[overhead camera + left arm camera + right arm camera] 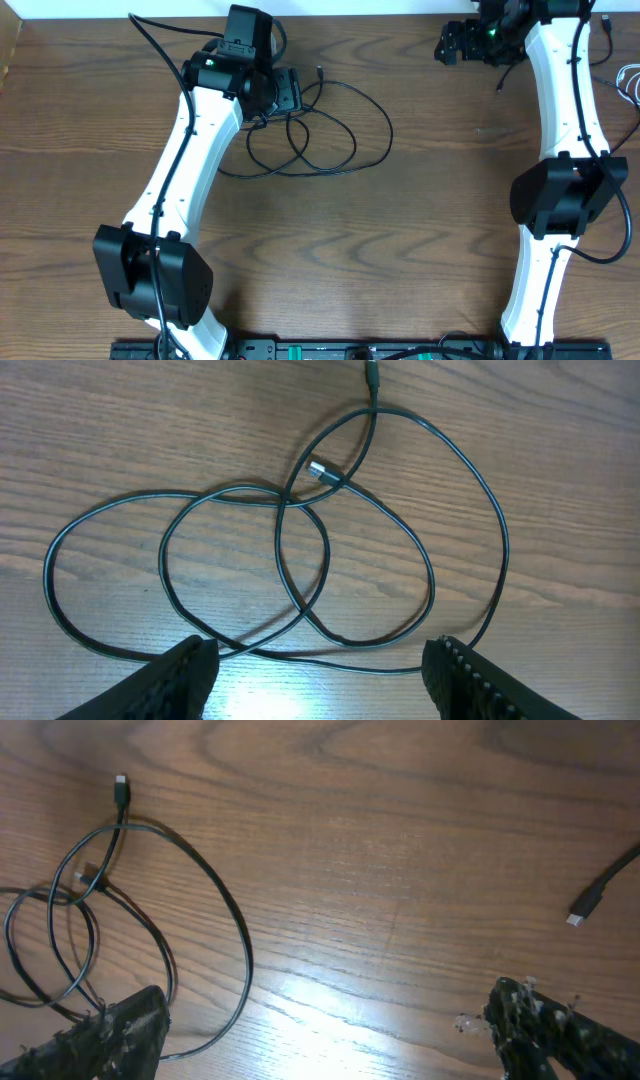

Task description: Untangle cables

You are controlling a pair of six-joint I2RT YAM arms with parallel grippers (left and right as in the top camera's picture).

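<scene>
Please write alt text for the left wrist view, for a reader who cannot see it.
Black cables lie in overlapping loops on a wooden table, one plug near the top edge and a silver-tipped plug where the loops cross. The fingers of the open left pincer show at the bottom, holding nothing.

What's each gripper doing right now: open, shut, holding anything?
Left gripper: open, holding nothing, above the tangled black cable.
Right gripper: open, holding nothing.

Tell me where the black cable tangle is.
Overhead view: the black cable tangle lies left of centre on the table, near its far edge, just right of the left gripper.
</scene>
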